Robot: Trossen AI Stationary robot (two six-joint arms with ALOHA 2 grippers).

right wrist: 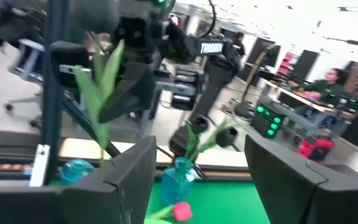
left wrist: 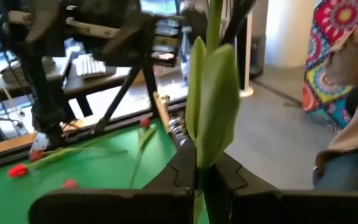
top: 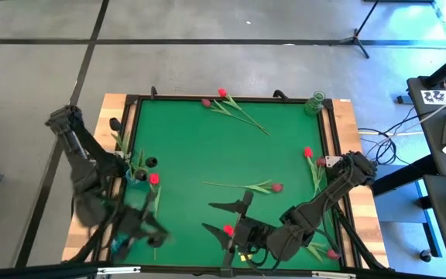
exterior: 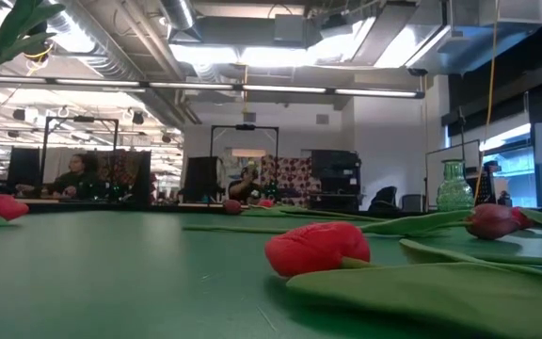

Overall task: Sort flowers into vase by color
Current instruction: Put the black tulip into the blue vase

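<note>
Green flat-leafed stem (left wrist: 211,106) pinched in left fingers (left wrist: 185,168).

The left arm reaches from the tabletop's left edge toward the near-left corner, its elbow raised and bent. The left gripper (left wrist: 197,177) has its fingers (left wrist: 179,171) pressed together, pinching a green stem (left wrist: 211,106) that stands up between them. The right arm bends from the right edge down along the near side, forearm angled toward the middle. The right gripper (right wrist: 201,171) points leftward with its fingers (right wrist: 132,177) spread well apart, holding nothing.
</note>
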